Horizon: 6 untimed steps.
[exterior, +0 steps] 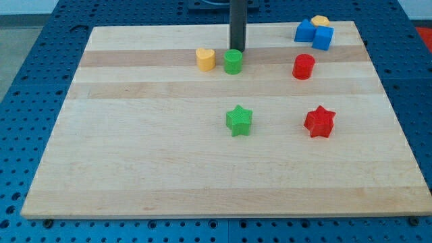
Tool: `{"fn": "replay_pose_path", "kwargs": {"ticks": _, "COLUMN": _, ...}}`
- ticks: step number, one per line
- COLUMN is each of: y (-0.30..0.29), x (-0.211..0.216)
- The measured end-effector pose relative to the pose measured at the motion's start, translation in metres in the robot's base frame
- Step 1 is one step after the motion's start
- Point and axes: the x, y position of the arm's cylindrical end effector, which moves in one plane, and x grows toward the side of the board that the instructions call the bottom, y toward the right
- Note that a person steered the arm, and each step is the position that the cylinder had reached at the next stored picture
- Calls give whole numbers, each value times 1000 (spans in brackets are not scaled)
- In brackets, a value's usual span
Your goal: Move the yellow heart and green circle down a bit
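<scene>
My tip (pixel 237 50) sits at the view's top edge of the green circle (pixel 233 61), touching it or just short of touching; can't tell which. It's a bare rod: nothing to open, close or pinch.

Key relation: green circle lies straight toward the view's bottom from my tip, maybe a hair to the view's left. So a downward push goes almost through its centre, which is what the task wants.

Yellow heart (pixel 206 59) is just left of the circle, apart from it by a small gap, and off to the lower left of my tip. It isn't in line, so my guess is one straight push moves the circle only; the heart needs its own approach from above.

Below my tip, well apart: green star (pixel 239 120), roughly in the circle's downward path, but "a bit" shouldn't reach it. To my tip's right: red cylinder (pixel 304 67); lower right, red star (pixel 319 121). Upper right: two blue blocks (pixel 314 33) with a yellow block (pixel 320 21) behind them.

No labels, brands or writing readable on the wooden board (pixel 135 169) or blocks.
</scene>
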Motion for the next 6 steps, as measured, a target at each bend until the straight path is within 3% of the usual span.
{"fn": "replay_pose_path", "kwargs": {"ticks": 2, "y": -89, "x": -27}}
{"fn": "replay_pose_path", "kwargs": {"ticks": 3, "y": -157, "x": -10}}
{"fn": "replay_pose_path", "kwargs": {"ticks": 4, "y": -189, "x": 27}}
{"fn": "replay_pose_path", "kwargs": {"ticks": 5, "y": -185, "x": 49}}
{"fn": "replay_pose_path", "kwargs": {"ticks": 6, "y": -130, "x": 46}}
